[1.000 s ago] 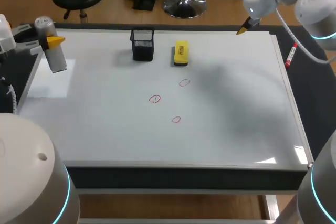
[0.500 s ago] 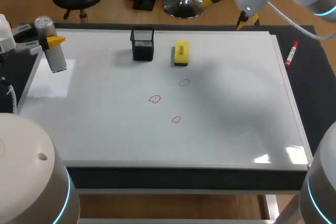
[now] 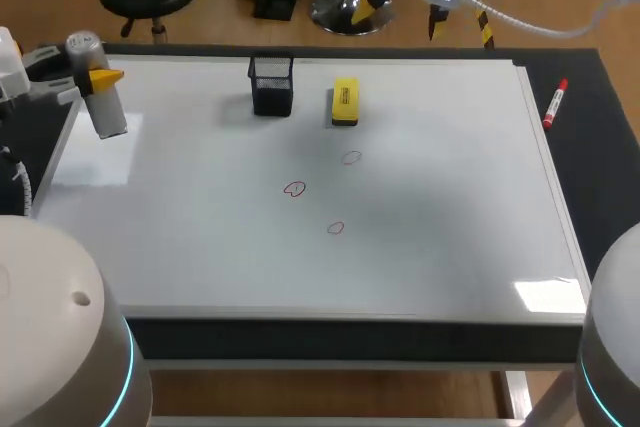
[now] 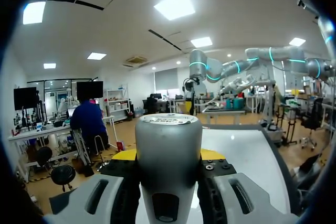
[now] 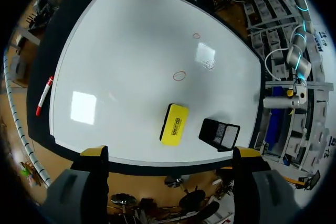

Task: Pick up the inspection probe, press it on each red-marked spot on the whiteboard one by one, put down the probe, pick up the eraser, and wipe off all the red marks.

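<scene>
- my left jaws are closed on the smooth grey round probe (image 3: 108, 115), with one finger on each side of it. it hangs by the left edge of the flat white whiteboard (image 3: 450, 197), well apart from the marks.
- in the left wrist view the probe (image 4: 168, 166) stands straight between my fingers, with a flat cap on its end.
- i think the probe is hard and stiff, and maybe a bit heavy. its side looks smooth, so it could slip when i press. a tight hold round its middle seems best.
- the three small red marks (image 3: 294, 189) are thin loops near the middle of the board, close to each other.
- the yellow block eraser (image 3: 345, 102) lies near the far edge, just beside a black mesh cup (image 3: 272, 85).
- the eraser looks light and easy to lift. i would pinch it across its two long sides.
- my right jaws are wide open and hold nothing. they hang high over the far edge, looking down at the eraser (image 5: 174, 124).
- a red marker pen (image 3: 555, 104) lies on the dark counter (image 3: 600, 177) beside the board's right edge.
</scene>
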